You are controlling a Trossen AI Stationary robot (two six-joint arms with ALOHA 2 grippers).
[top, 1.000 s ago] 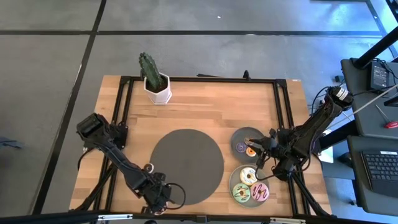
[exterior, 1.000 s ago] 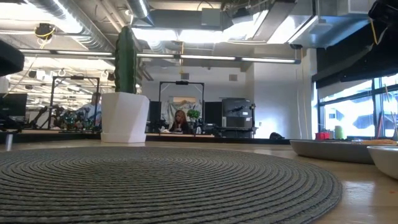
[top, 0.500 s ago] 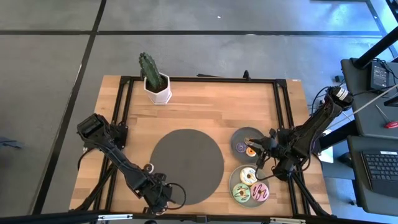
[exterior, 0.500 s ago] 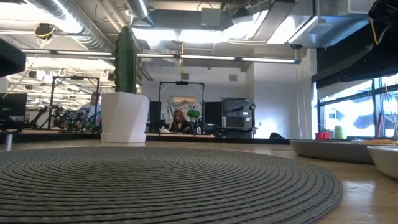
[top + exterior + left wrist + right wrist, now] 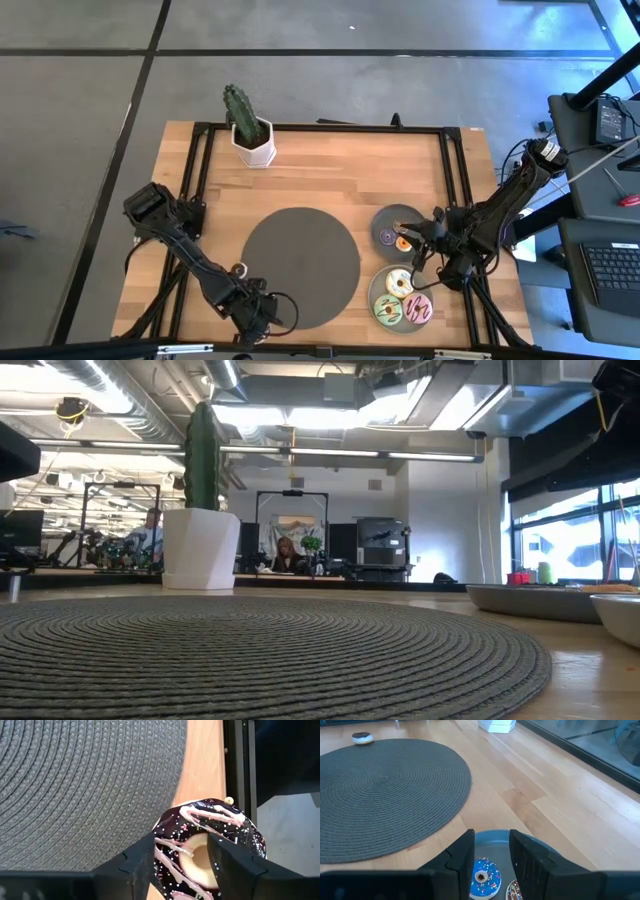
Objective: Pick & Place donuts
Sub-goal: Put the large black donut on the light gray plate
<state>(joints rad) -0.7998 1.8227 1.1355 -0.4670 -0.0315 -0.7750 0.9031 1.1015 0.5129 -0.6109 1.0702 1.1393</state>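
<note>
A chocolate donut (image 5: 210, 847) with pink drizzle and sprinkles lies flat on the wood by the table's near edge, just off the dark mat (image 5: 300, 265); the right wrist view shows another donut (image 5: 362, 738). My left gripper (image 5: 182, 870) hovers over it, open, a finger above each side. My right gripper (image 5: 491, 855) is open and empty above a grey plate (image 5: 397, 215). That plate holds a purple mini donut (image 5: 482, 879) and an orange one (image 5: 403, 242). A second plate (image 5: 372, 290) carries cream (image 5: 398, 284), green (image 5: 388, 310) and pink (image 5: 418, 309) donuts.
A cactus in a white pot (image 5: 250, 135) stands at the far left of the table. Black frame rails (image 5: 240, 765) run along the table's edges close to the chocolate donut. A desk with a laptop (image 5: 610, 270) stands off the right side.
</note>
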